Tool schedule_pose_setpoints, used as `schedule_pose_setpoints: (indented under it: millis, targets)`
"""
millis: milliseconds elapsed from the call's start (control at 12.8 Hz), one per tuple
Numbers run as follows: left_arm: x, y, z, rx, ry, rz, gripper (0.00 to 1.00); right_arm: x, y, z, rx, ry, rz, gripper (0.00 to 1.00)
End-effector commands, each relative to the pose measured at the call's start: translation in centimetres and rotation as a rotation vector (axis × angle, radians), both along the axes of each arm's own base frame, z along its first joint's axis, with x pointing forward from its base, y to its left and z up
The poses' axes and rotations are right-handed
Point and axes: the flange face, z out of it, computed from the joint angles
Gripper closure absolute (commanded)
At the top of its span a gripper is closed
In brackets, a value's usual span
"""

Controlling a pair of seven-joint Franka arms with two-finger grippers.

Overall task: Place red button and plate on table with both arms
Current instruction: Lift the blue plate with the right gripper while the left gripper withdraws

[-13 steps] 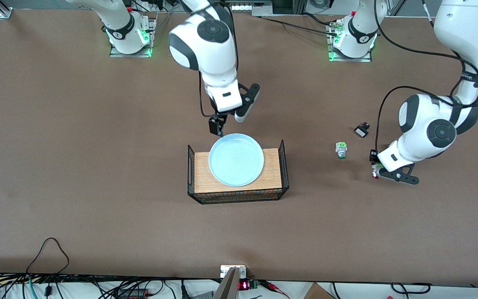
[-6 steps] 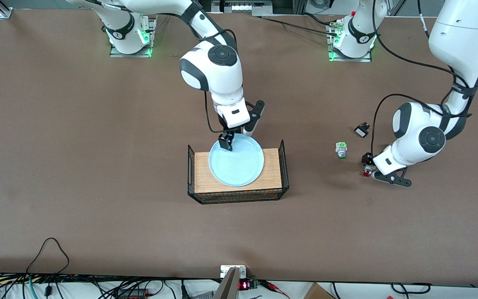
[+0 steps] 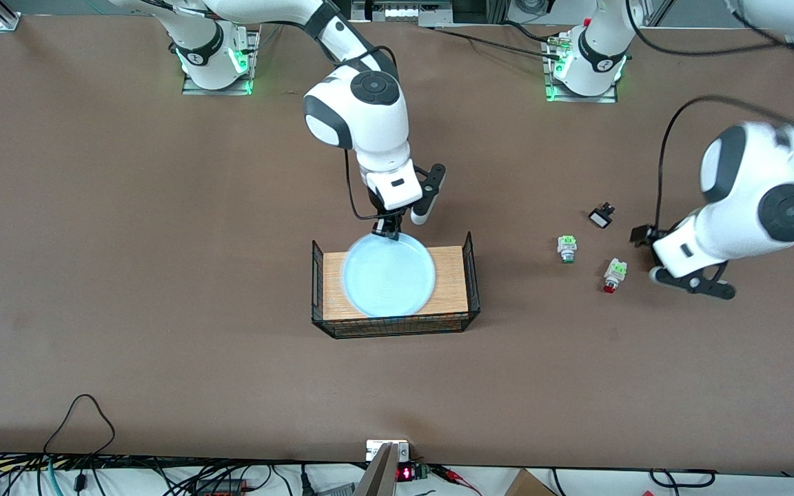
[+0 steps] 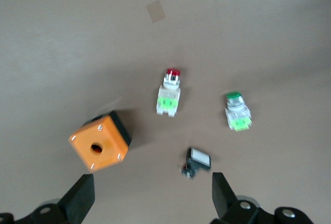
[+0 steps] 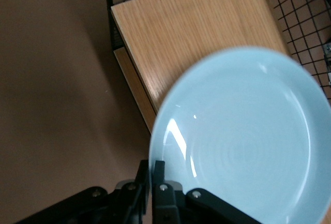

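Observation:
The pale-blue plate (image 3: 389, 277) is over the wood-topped tray (image 3: 449, 275). My right gripper (image 3: 388, 231) is shut on the plate's rim at the edge farthest from the front camera. The right wrist view shows its fingers (image 5: 157, 171) pinching the rim of the plate (image 5: 243, 136). The red button (image 3: 614, 275) lies on the brown table (image 3: 163, 275) toward the left arm's end, red cap toward the front camera. My left gripper (image 3: 646, 241) is open and empty above the table beside it. In the left wrist view the red button (image 4: 169, 92) lies apart from the open gripper (image 4: 150, 199).
A green-capped switch (image 3: 566, 249) and a small black switch (image 3: 600, 218) lie close to the red button. An orange box with a hole (image 4: 99, 142) shows only in the left wrist view. The tray has black wire sides (image 3: 469, 265).
My left gripper let go of the red button onto the table, then rose and drew off toward the left arm's end. My right gripper closed on the plate's rim and the plate shifted slightly.

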Motion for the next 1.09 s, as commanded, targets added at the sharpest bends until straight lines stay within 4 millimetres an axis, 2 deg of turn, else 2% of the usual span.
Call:
schedule_pose_setpoints:
  millis: [0, 78, 156, 234, 389, 545, 623, 778, 934, 1012]
  targets:
    - [-2.2, -0.6, 7.8, 0.013, -0.071, 0.076, 0.0, -0.3, 0.7, 0.6, -0.011, -0.015, 0.013, 1.0]
    - [-2.9, -1.3, 9.8, 0.016, -0.105, 0.106, 0.0, -0.5, 0.7, 0.9, -0.015, -0.014, 0.013, 1.0]
    - [-3.6, -0.4, 12.1, -0.004, -0.142, 0.141, 0.0, -1.2, 1.0, 2.0, -0.016, -0.012, 0.015, 1.0]
    - [-4.3, 0.7, 13.3, -0.032, -0.153, 0.165, 0.0, -1.9, 1.2, 3.9, -0.01, -0.012, -0.003, 1.0]
    - [-5.3, 0.7, 13.8, -0.038, -0.159, 0.152, 0.0, -4.0, 1.5, 8.2, -0.009, -0.017, -0.04, 1.0]
    - [-5.6, 1.3, 14.7, -0.044, -0.176, 0.161, 0.0, -4.9, 0.4, 12.1, -0.036, -0.01, -0.068, 1.0]
    - [-5.7, 1.3, 14.9, -0.046, -0.18, 0.165, 0.0, -5.4, -0.5, 13.6, -0.055, 0.001, -0.11, 1.0]
    - [-5.8, 2.2, 15.0, -0.091, -0.173, 0.204, 0.0, -5.4, -3.6, 16.4, -0.117, 0.024, -0.187, 1.0]
    - [-5.8, 2.8, 15.1, -0.089, -0.172, 0.218, 0.0, -3.7, -8.1, 17.7, -0.21, 0.023, -0.292, 1.0]
    - [-5.7, 3.3, 15.2, -0.088, -0.174, 0.221, 0.0, -3.0, -9.6, 17.5, -0.242, 0.025, -0.362, 1.0]
